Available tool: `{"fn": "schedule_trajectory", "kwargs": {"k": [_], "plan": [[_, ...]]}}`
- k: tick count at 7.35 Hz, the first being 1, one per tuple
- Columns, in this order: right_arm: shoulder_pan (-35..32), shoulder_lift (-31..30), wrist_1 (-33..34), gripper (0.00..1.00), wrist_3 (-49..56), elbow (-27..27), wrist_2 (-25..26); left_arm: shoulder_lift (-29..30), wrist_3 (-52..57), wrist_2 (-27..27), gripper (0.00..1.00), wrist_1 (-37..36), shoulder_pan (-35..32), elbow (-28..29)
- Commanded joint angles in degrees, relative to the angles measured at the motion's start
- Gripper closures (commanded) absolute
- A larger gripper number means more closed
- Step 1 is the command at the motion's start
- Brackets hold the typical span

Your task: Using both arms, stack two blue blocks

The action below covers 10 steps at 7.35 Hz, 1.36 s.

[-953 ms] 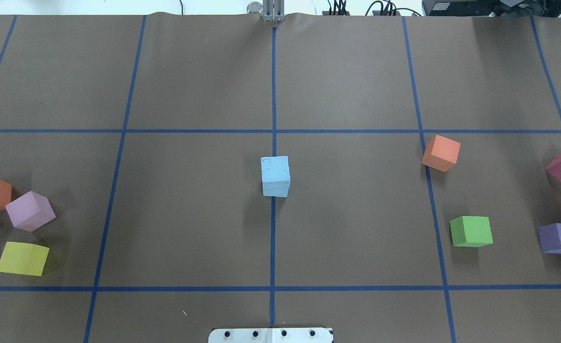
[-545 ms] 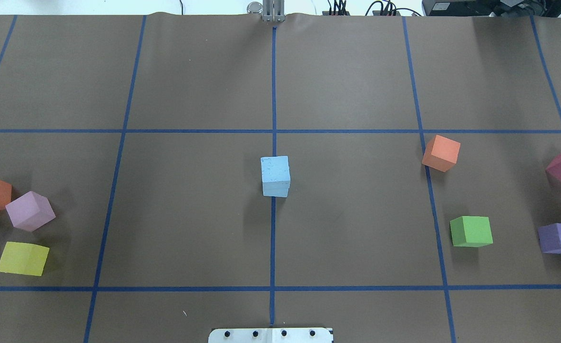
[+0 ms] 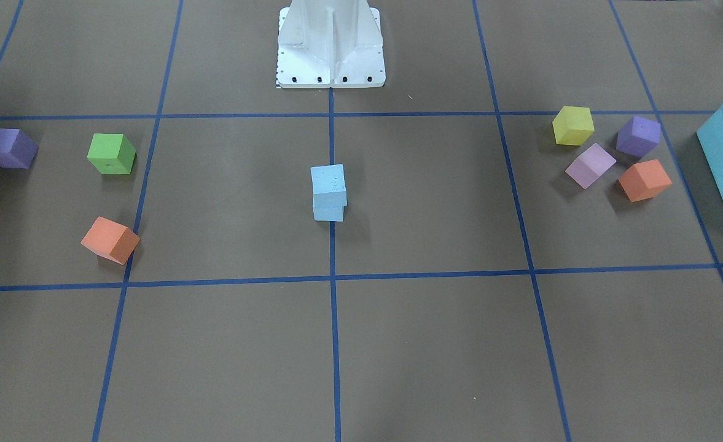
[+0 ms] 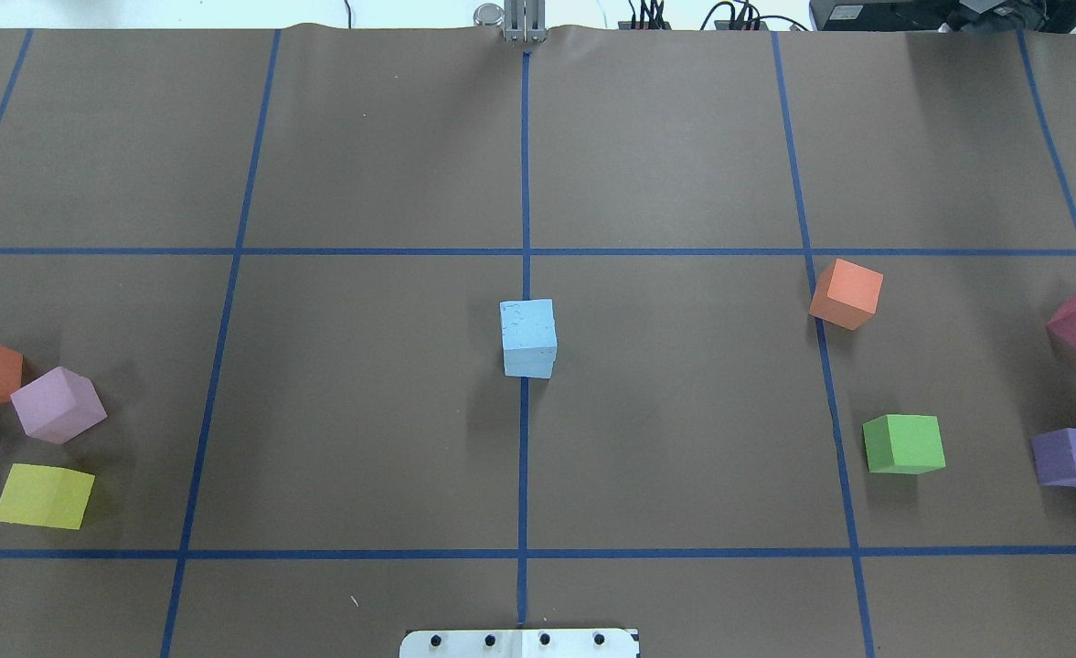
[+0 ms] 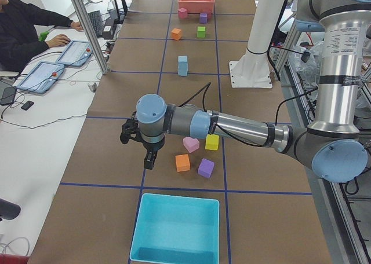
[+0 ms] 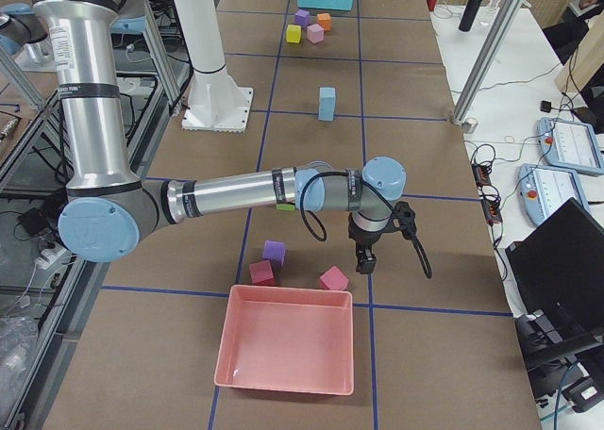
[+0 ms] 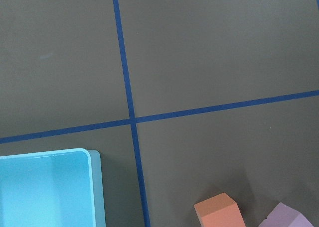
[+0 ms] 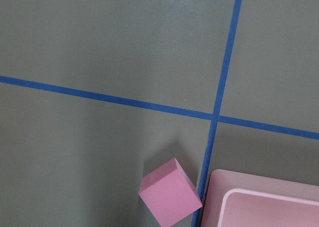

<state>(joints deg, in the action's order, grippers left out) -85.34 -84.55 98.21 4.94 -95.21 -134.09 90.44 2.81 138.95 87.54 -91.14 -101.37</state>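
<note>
Two pale sky-blue foam cubes sit one on the other, right in the middle of the brown table (image 3: 435, 344), on the middle blue tape line. The top blue block (image 3: 328, 180) has tiny marks on it. It rests on the bottom blue block (image 3: 328, 212) and is turned just a little bit, so the sides do not line up all the way. The stack stands up straight and nothing is touching it.

The grey left arm (image 5: 232, 128) reaches high over the table in the middle of the left side view. Its black left gripper (image 5: 148, 159) hangs near the big turquoise plastic bin (image 5: 177, 226) at the bottom of that picture, far from the stack. I cannot tell if its fingers are spread or pressed together. Nothing shows in it.

The grey right arm (image 6: 236, 196) does the same in the right side view. Its black right gripper (image 6: 366, 258) hangs near a small pink foam cube (image 6: 333, 279) and the big pink plastic bin (image 6: 283, 340). I cannot tell how its fingers are either.

I think the job is done. The blue blocks are stacked and both arms are well away from them. Nothing looks left to do, unless someone wants the top block set straighter.
</note>
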Motion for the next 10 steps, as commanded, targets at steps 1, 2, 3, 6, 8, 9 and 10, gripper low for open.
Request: {"fn": "schedule_trajectory", "kwargs": {"k": [1,2,3,6,8,9,10], "plan": [[0.1,0.3,0.0,0.0,0.1,0.3,0.1,0.0,0.0,-0.1,0.02,0.0,0.0,-0.6],[0.2,0.4,0.0,0.0,0.1,0.5,0.1,0.0,0.0,-0.1,0.02,-0.2,-0.1,-0.8],[0.2,0.4,0.0,0.0,0.0,0.5,0.0,0.0,0.0,-0.2,0.02,-0.2,-0.1,-0.8],[0.3,0.4,0.0,0.0,0.0,1.0,0.0,-0.5,-0.1,-0.1,0.02,-0.1,-0.1,-1.3],[0.3,0.5,0.0,0.0,0.0,0.9,0.0,-0.5,-0.1,-0.1,0.02,-0.1,-0.1,-1.4],[0.3,0.6,0.0,0.0,0.0,0.9,0.0,-0.5,-0.1,-0.1,0.02,-0.1,-0.1,-1.5],[0.3,0.6,0.0,0.0,0.0,0.9,0.0,-0.5,-0.1,-0.1,0.02,-0.1,0.0,-1.5]]}}
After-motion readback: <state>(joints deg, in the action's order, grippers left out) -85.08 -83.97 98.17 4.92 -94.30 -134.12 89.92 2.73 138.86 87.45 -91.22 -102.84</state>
